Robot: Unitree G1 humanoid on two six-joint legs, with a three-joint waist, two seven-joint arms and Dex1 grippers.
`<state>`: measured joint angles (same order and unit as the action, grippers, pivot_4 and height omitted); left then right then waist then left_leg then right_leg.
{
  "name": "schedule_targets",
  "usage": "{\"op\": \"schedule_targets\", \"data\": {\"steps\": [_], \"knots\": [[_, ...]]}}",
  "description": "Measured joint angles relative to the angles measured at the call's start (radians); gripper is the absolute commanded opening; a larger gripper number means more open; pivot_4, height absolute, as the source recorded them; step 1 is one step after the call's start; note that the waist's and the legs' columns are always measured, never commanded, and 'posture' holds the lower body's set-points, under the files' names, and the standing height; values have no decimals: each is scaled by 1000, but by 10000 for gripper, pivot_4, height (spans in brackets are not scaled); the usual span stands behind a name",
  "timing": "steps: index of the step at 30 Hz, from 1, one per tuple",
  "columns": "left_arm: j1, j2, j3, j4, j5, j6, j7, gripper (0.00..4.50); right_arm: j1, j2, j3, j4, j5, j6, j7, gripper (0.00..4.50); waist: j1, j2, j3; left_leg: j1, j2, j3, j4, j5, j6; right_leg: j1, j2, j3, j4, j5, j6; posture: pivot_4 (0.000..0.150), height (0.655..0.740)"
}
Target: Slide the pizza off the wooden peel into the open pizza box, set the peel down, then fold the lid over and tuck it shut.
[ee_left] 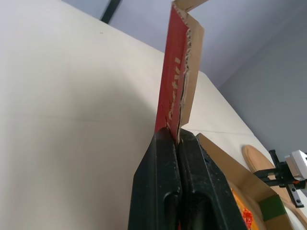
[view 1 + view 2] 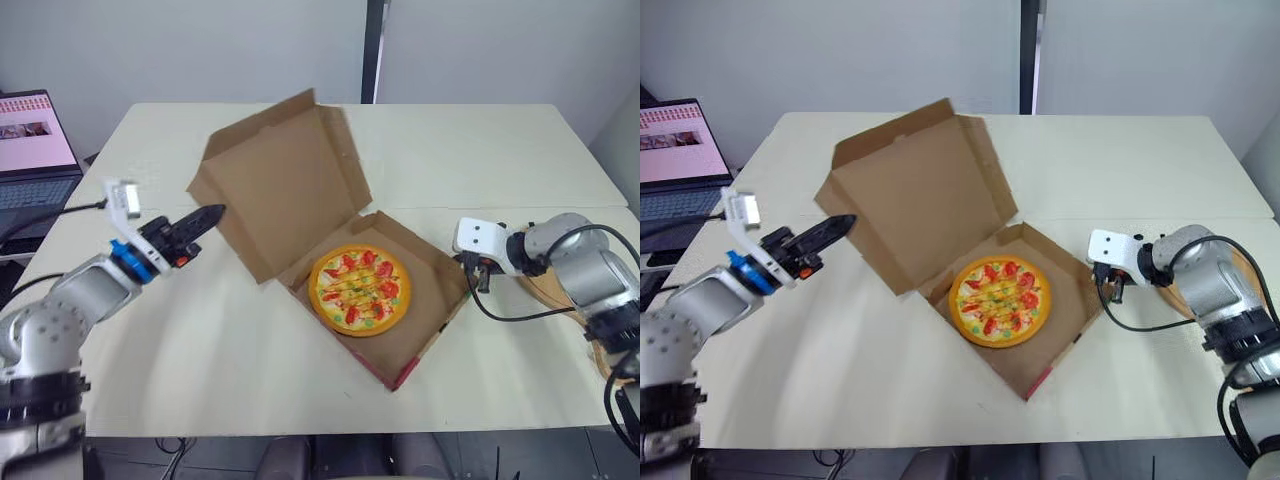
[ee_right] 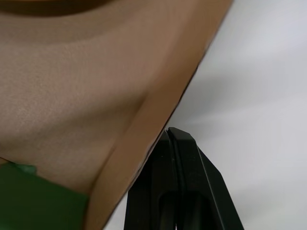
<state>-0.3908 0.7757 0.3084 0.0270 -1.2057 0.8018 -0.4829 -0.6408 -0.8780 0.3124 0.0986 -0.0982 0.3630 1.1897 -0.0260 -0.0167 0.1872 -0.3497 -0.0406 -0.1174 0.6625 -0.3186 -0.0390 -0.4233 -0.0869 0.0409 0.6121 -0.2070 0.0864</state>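
a pale cream table (image 2: 480, 150) took up most of the space in front of me. its top was matte and evenly lit, with a thin seam (image 2: 520, 207) running across toward the right edge. behind the far edge stood a plain grey-white wall (image 2: 200, 50), split by a dark vertical post (image 2: 375, 45). off the left edge, toward the far corner, an open laptop (image 2: 35, 150) showed a pink screen. a black cable (image 2: 60, 213) trailed beside it. below the near edge the floor (image 2: 230, 455) lay dark.

A lab-like room: bare pale tables (image 2: 250, 380), an open laptop (image 2: 35, 150), plain grey walls (image 2: 200, 50).
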Motion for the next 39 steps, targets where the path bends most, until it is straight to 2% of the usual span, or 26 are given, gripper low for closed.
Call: {"op": "schedule_targets", "data": {"steps": [9, 18, 25, 33, 36, 39], "knots": [[-230, -41, -114, 172, 230, -10, -215, 0, 187, -75, -104, -315, 125, 198, 43, 270, 3, 0, 0, -2, 0, -2, 1, 0, 0, 0, 0, -2, 0, 0, 0, 1500, 7400], [-407, -99, -207, 349, 450, -103, -409, 0, 356, -80, -210, -611, 303, 449, -19, 270, 4, 0, 0, -4, 0, -4, 2, 0, 0, 0, 0, -3, 0, 1, 1, 1500, 7400], [-486, -131, -234, 457, 578, -199, -496, 0, 404, -49, -225, -711, 395, 554, -108, 270, 3, 0, 0, -5, 0, -5, 3, 0, 0, -1, 0, -4, 0, 1, 1, 1500, 7400], [-493, -145, -233, 462, 649, -244, -547, 0, 432, -45, -263, -723, 439, 575, -189, 270, 3, 0, 0, -6, -1, -5, 4, 0, 0, -1, 0, -4, 0, 1, 2, 1500, 7400], [-492, -145, -233, 458, 667, -253, -555, 0, 432, -45, -321, -686, 442, 536, -208, 5663, 3, 0, 0, -6, -1, -5, 4, 0, 0, -1, -1, -4, 0, 1, 2, 1500, 7400], [-485, -146, -231, 446, 684, -275, -555, 0, 404, 36, -448, -587, 465, 474, -264, 15507, 3, -1, 0, -6, -1, -5, 4, 0, 0, -1, -1, -3, 0, 2, 2, 1500, 7400]]}}
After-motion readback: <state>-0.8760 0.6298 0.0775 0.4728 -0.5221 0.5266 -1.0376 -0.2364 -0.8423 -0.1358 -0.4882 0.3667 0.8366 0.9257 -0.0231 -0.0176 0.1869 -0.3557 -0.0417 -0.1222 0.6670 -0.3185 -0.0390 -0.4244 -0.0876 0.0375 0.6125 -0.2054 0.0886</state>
